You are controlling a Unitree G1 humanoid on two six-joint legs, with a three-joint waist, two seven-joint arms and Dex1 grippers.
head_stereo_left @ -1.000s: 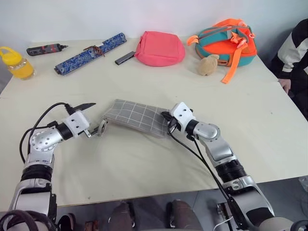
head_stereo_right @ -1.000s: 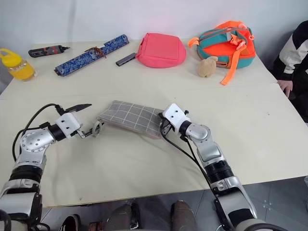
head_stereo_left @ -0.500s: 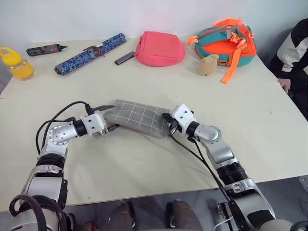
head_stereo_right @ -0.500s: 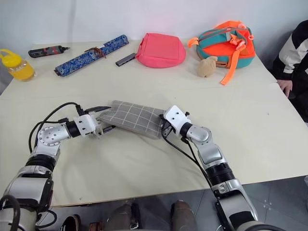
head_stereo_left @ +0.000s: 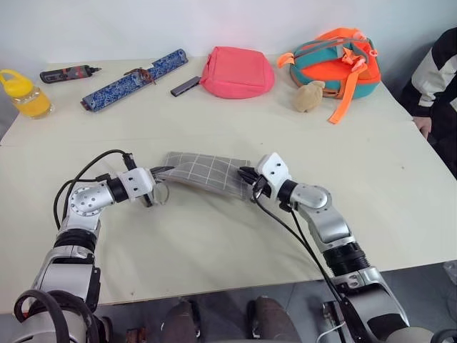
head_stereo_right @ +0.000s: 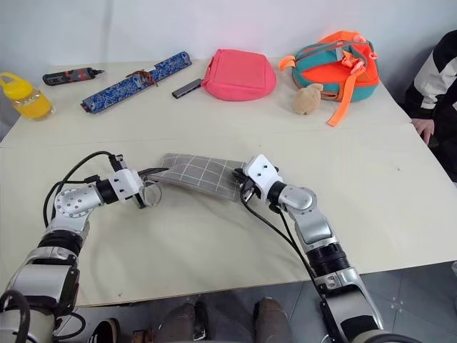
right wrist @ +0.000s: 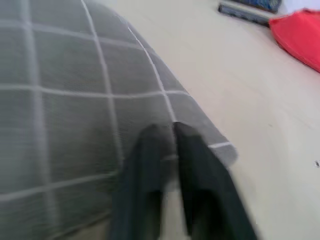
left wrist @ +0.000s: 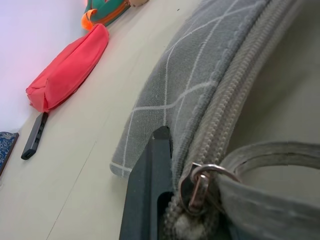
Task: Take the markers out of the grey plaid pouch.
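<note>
Item: grey plaid pouch [head_stereo_left: 207, 174], tilted with its zip edge off the table, near the front middle of the table [head_stereo_left: 214, 236], spanning between both grippers. Zip appears closed along the edge; no markers visible.

Left gripper [head_stereo_left: 158, 180]: fingers pressed together, pinching the pouch's end beside the zip pull and cord loop [left wrist: 260, 155].

Right gripper [head_stereo_left: 250, 187]: at the opposite end, fingers [right wrist: 145, 170] nearly together with a narrow gap over the fabric; the wrist view is blurred, so whether it grips cannot be told.

Step in hand, by judgement: securing both ends before opening.

Next move calls for: anchoring one end firmly and drawing the zip pull along.
</note>
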